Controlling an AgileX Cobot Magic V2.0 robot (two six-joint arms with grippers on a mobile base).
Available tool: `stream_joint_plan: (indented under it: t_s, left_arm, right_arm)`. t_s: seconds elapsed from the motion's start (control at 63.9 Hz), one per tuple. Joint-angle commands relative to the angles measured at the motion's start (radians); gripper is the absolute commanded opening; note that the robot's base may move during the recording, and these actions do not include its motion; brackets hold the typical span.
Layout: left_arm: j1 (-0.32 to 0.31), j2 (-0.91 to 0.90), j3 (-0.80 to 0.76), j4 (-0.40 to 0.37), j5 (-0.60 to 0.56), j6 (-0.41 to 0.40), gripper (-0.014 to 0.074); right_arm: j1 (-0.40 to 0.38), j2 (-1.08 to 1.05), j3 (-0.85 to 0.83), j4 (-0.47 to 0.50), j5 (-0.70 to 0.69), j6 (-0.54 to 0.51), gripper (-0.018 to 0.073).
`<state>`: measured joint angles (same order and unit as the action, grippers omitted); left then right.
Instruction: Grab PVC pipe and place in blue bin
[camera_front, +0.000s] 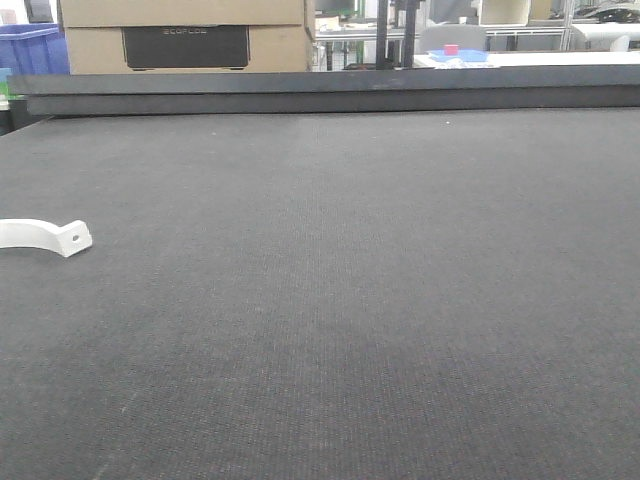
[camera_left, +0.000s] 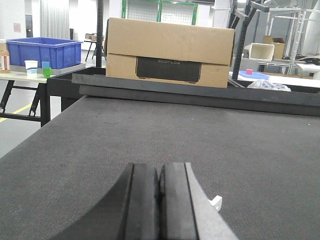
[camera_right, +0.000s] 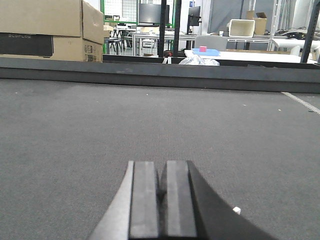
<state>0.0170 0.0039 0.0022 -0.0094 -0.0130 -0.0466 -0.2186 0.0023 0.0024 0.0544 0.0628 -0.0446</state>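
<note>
Where the PVC pipe (camera_front: 45, 236) lies: not in view.
Blue bin (camera_left: 44, 52): left of that box, off the mat.
Left gripper (camera_left: 160, 200): pads pressed together, holding nothing.
Right gripper (camera_right: 161, 200): pads pressed together, holding nothing.

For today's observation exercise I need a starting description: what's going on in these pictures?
Nothing is being handled yet. The PVC pipe is not in view. The left gripper and right gripper sit low over the table, jaws shut on nothing. The blue bin stands on a side table beyond the far left corner.
</note>
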Motion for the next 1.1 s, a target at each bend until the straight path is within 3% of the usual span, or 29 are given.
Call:
stream_joint_plan:
  t_s: [0.0, 0.752, 1.002, 1.081]
  left_arm:
    - [0.001, -0.004, -0.002, -0.004, -0.023, -0.007, -0.0111]
    - [0.001, -0.004, -0.002, -0.004, -0.023, -0.007, -0.0111]
    - [0.001, -0.004, -0.002, -0.002, -0.023, -0.007, -0.0111]
    - [0.001, -0.004, -0.002, -0.002, -0.023, -0.007, -0.0111]
  right_arm:
    - [-0.001, -0.002, -0.002, -0.002, -0.025, -0.003, -0.0168]
    - [-0.001, -0.002, -0.002, -0.002, -0.027, -0.003, -0.0168]
    - [-0.001, -0.002, -0.002, -0.002, -0.058, -0.003, -0.0168]
    - [-0.001, -0.002, -0.002, -0.002, -0.133, -0.003, -0.0168]
